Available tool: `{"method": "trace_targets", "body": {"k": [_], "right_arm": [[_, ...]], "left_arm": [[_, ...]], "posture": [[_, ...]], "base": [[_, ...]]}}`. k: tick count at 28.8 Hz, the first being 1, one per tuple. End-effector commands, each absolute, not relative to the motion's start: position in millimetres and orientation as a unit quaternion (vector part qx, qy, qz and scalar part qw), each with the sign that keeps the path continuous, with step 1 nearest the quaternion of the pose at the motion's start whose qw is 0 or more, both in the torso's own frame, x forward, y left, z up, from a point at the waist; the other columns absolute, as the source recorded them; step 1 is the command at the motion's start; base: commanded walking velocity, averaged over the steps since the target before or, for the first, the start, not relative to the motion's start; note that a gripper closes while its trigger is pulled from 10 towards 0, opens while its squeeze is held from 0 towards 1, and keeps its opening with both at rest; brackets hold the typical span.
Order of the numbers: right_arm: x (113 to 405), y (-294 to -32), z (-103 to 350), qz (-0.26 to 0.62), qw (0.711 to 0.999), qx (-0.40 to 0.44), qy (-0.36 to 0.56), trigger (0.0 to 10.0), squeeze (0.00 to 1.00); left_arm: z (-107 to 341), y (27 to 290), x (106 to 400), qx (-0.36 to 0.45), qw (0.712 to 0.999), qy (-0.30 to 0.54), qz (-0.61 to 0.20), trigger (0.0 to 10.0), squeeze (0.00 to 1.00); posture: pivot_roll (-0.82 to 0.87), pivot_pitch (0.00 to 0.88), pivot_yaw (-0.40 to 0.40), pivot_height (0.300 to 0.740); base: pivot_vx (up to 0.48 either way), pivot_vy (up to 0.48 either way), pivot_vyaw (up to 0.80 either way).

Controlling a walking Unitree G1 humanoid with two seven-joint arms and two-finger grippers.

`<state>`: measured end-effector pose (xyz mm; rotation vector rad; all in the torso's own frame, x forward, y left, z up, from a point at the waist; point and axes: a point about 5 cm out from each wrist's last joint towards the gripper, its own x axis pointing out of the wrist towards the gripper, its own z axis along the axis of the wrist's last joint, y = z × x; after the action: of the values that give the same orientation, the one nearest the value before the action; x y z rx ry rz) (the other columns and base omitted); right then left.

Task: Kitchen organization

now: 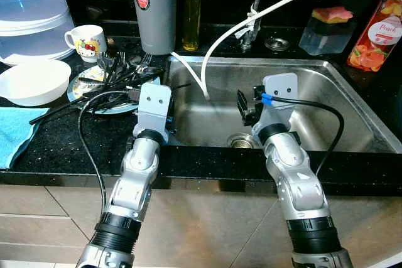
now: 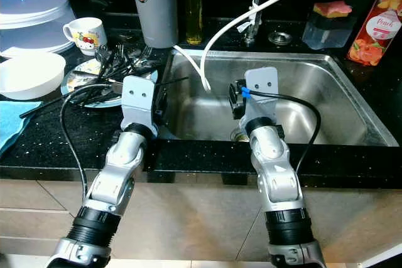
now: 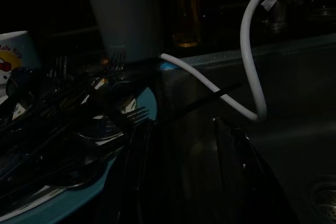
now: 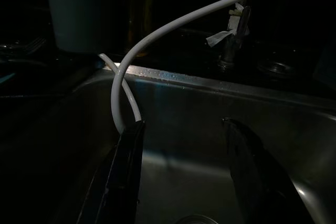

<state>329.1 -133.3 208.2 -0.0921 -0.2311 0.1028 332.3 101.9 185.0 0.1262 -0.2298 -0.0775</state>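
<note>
My right gripper (image 4: 181,174) hangs over the near part of the stainless steel sink basin (image 1: 326,101), its two black fingers spread wide with nothing between them. My left gripper (image 3: 191,174) sits at the sink's left rim, over the black speckled stone countertop (image 1: 56,142), fingers likewise parted and empty.

Just beyond the left gripper I see a round light-blue plate (image 1: 119,106) heaped with dark metal forks and spoons (image 1: 116,73), and black chopsticks poke out across it. A thin white flexible hose (image 1: 217,48) loops from the far right down into the basin, ending near the left wall. The round metal drain (image 1: 240,140) sits at the basin's near edge, between my arms.

Left of the plate lies a shallow white bowl (image 1: 34,81), with a white cartoon-printed mug (image 1: 86,42) behind it and a translucent plastic dome cover (image 1: 28,10) at far left. A turquoise cloth (image 1: 16,131) lies near left. At the far side stand a tall grey cylindrical flask (image 1: 152,7) and a slim bottle of yellow oil (image 1: 192,10). Far right, a clear plastic holder with a pink-yellow sponge (image 1: 331,16) stands beside a red peach drink bottle (image 1: 378,32).
</note>
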Motion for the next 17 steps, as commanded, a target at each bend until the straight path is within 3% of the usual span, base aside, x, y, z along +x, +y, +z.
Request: {"method": "trace_targets", "body": {"k": [1, 7, 13, 17], "right_arm": [[328, -137, 210, 0.042, 0.991, -0.045, -0.122, 10.0, 0.00], [329, -143, 217, 0.021, 0.990, -0.025, -0.135, 10.0, 0.00], [329, -146, 231, 0.001, 0.987, -0.005, -0.162, 10.0, 0.00], [328, -141, 235, 0.010, 0.985, 0.010, -0.174, 10.0, 0.00]], "left_arm": [[188, 100, 333, 0.073, 0.990, -0.115, -0.038, 10.0, 0.00], [206, 96, 332, 0.144, 0.975, -0.162, -0.055, 10.0, 0.00], [218, 104, 344, 0.112, 0.985, -0.131, -0.020, 10.0, 0.00], [236, 107, 346, 0.141, 0.975, -0.172, -0.015, 10.0, 0.00]], "posture": [[0.10, 0.012, 0.010, 0.740], [0.10, 0.023, 0.010, 0.740], [0.10, 0.025, 0.010, 0.740], [0.10, 0.027, 0.011, 0.740]], "base": [[0.000, 0.000, 0.00], [0.000, 0.000, 0.00], [0.000, 0.000, 0.00], [0.000, 0.000, 0.00]]}}
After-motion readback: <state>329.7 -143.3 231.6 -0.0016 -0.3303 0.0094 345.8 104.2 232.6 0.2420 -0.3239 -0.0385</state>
